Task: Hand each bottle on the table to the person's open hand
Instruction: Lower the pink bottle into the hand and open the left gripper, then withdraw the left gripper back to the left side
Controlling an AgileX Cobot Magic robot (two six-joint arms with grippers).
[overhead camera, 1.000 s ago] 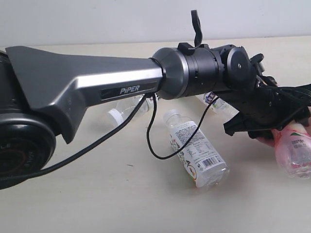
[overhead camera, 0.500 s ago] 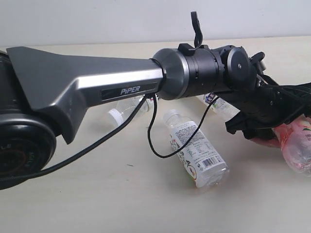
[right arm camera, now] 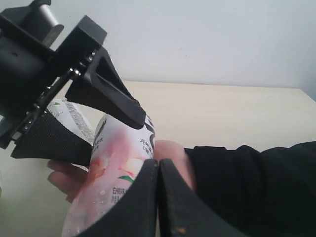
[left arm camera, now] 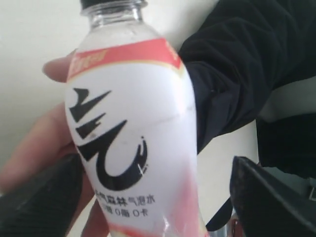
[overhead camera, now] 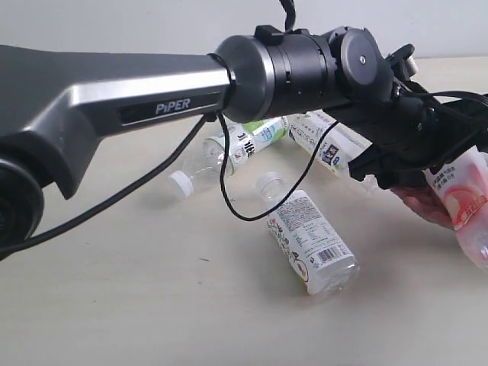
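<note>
Left gripper [left arm camera: 153, 165] spread wide around pink bottle [left arm camera: 133, 123], which sat in person's hand [right arm camera: 170, 153]. Right gripper [right arm camera: 158, 170] was closed, empty. Three other bottles [overhead camera: 309, 240] [overhead camera: 238, 145] [overhead camera: 329, 143] lay on counter [overhead camera: 114, 305].

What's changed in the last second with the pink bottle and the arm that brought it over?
The left gripper has opened around the pink bottle, leaving it in the hand. The left arm has lifted, uncovering two bottles behind it. The near bottle lies on the table where it was.
</note>
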